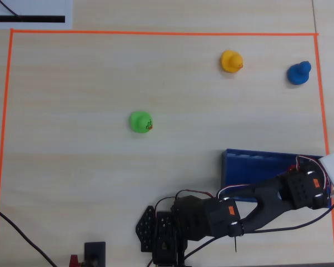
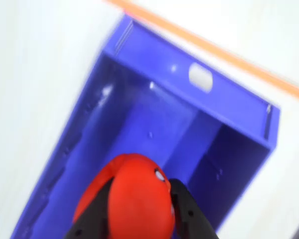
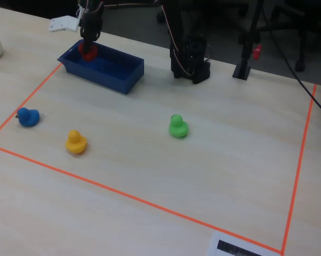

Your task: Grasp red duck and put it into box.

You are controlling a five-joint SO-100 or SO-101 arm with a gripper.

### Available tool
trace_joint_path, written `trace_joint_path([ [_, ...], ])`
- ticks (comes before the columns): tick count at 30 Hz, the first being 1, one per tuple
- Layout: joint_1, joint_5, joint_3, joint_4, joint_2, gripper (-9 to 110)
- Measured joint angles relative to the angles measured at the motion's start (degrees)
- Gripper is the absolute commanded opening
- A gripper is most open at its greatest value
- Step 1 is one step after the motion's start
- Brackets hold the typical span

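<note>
The arm reaches out over the box (image 2: 224, 94), its gripper (image 2: 139, 211) pointing down, clamped around the red duck (image 2: 139, 199).

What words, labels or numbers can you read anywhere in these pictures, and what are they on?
None can be read.
White sheet at the table edge, overhead view: a black bar, no legible letters.
Orange stickers on the arm: too small to read.
Box, red duck, green duck: no text visible.
</note>
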Motion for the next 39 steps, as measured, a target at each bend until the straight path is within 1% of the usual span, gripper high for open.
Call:
trace_joint_path([
  [3,-0.44,-1.32,0.00,-1.67,-1.05,23],
  [8,-1.05,-1.76,0.00,-2.37,-1.32,23],
  [10,-1.14,-1.76,0.00,-2.46,-1.32,18],
  [14,-2.02,-0.88,0.88,-3.25,0.44,0],
  [18,-7.29,6.50,1.76,-4.04,8.44,0],
  [21,-16.00,9.67,4.92,-1.23,18.46,0],
  [25,-33.31,10.72,16.61,1.32,35.51,0],
  [28,-47.90,9.05,31.82,1.58,51.68,0],
  [32,-67.06,2.55,57.39,9.40,76.82,0],
  [36,-79.19,2.11,77.87,17.05,99.14,0],
  [39,-81.56,2.11,87.63,18.54,107.58,0],
])
